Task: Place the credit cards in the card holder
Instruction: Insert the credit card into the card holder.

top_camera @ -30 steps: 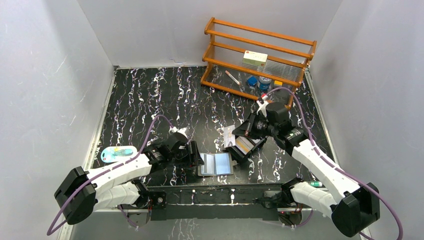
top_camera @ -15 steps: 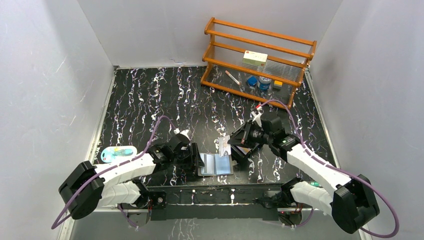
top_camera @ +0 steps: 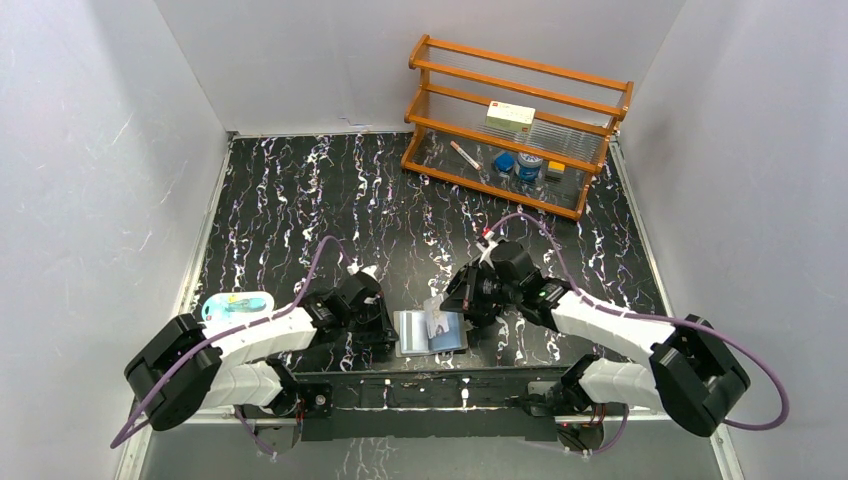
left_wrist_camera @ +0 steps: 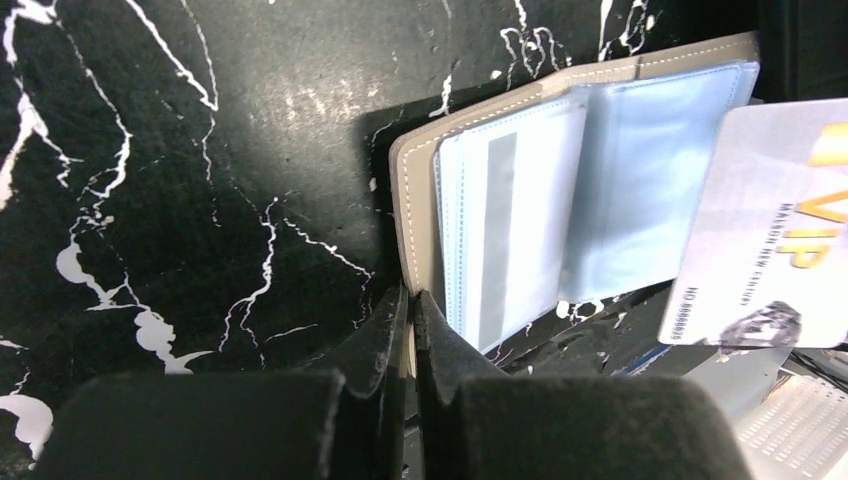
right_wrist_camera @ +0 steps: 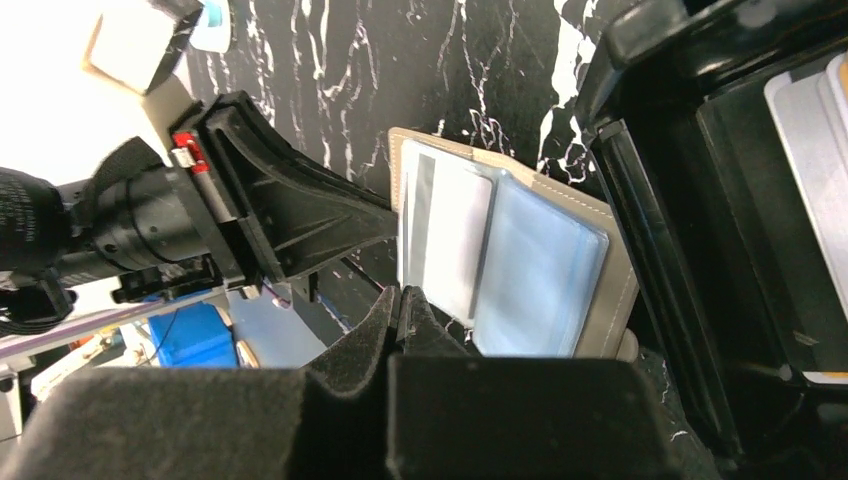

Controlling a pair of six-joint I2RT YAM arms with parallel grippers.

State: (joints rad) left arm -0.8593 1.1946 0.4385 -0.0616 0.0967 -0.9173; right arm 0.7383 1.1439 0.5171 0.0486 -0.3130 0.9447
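A: Card holder point(left_wrist_camera: 410, 220) lies open on the worktop point(left_wrist_camera: 200, 200). The left gripper point(left_wrist_camera: 410, 320) is pinched together on the edge of its grey cover.
B: Card?
A: VIP card point(left_wrist_camera: 760, 220) hangs tilted over the right sleeve point(left_wrist_camera: 640, 180), clamped in the closed right gripper point(right_wrist_camera: 400, 305). Stiff, light, slick plastic — best held by one short end, I judge.
B: Sleeves?
A: Soft glossy film — the mouth likely buckles. More credit cards point(right_wrist_camera: 815, 170) sit in the black tray point(right_wrist_camera: 660, 230).

Credit card point(top_camera: 437, 321) over open card holder point(top_camera: 411, 332)
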